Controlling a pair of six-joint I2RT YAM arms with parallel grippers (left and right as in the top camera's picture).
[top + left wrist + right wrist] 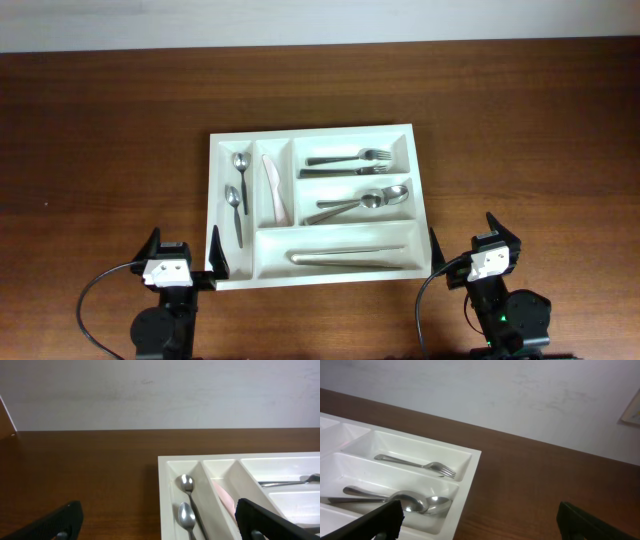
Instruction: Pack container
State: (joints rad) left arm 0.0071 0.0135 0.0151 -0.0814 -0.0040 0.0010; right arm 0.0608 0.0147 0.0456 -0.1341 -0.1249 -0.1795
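Observation:
The white container [310,131] lies in the middle of the table. Its far-left narrow slot holds two small spoons [238,190], and the slot beside it holds a pale pink knife [273,188]. The wide slots hold forks [350,158], larger spoons [360,200] and long knives [345,258]. My left gripper [183,252] is open and empty at the container's front left corner [162,490]. Its right finger is over the container's left edge. My right gripper [468,245] is open and empty just off the front right corner [470,480].
Brown wooden table [520,130] all around the container. A pale wall [160,390] stands behind the table's far edge. Black cables [95,295] loop by each arm base at the front.

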